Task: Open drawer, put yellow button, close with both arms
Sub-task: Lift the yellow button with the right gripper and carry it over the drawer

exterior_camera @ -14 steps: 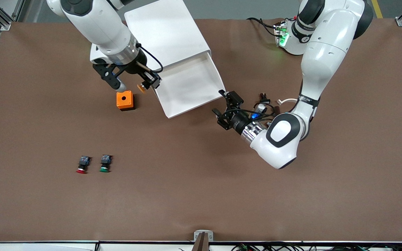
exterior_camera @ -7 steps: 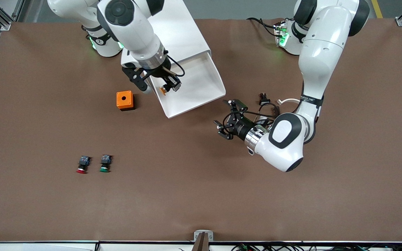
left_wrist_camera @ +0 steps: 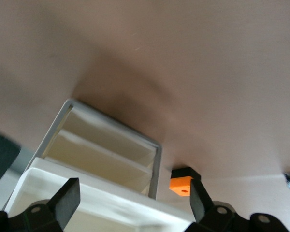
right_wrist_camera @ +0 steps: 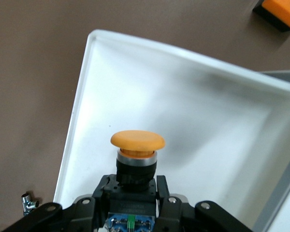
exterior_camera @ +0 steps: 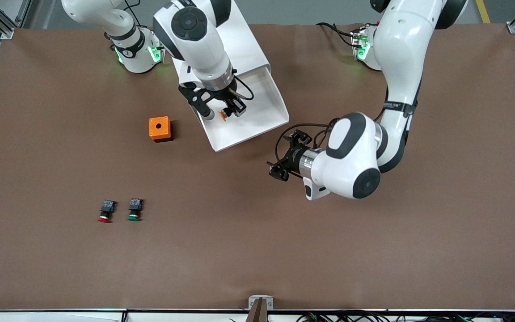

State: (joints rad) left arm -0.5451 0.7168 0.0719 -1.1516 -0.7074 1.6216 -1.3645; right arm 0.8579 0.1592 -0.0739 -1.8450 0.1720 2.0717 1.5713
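The top drawer (exterior_camera: pixel 263 120) stands pulled out of the white cabinet (exterior_camera: pixel 235 42). My right gripper (exterior_camera: pixel 223 112) hangs over the drawer's inside and is shut on the yellow button (exterior_camera: pixel 222 116). In the right wrist view the button (right_wrist_camera: pixel 137 140) sits between the fingers of that gripper (right_wrist_camera: pixel 135 193), its cap toward the white drawer floor (right_wrist_camera: pixel 208 121). My left gripper (exterior_camera: pixel 283 154) is open and empty, high over the table by the drawer's front corner. In the left wrist view its fingers (left_wrist_camera: pixel 67 200) frame the drawer (left_wrist_camera: pixel 111 205).
An orange cube with a hole (exterior_camera: pixel 159 129) sits beside the drawer, toward the right arm's end; it also shows in the left wrist view (left_wrist_camera: pixel 182 181). A red-capped button (exterior_camera: pixel 104 218) and a green-capped button (exterior_camera: pixel 133 216) lie nearer the front camera.
My right gripper has carried the yellow button from beside the orange cube to over the open drawer. My left gripper has drawn back from the drawer's front corner.
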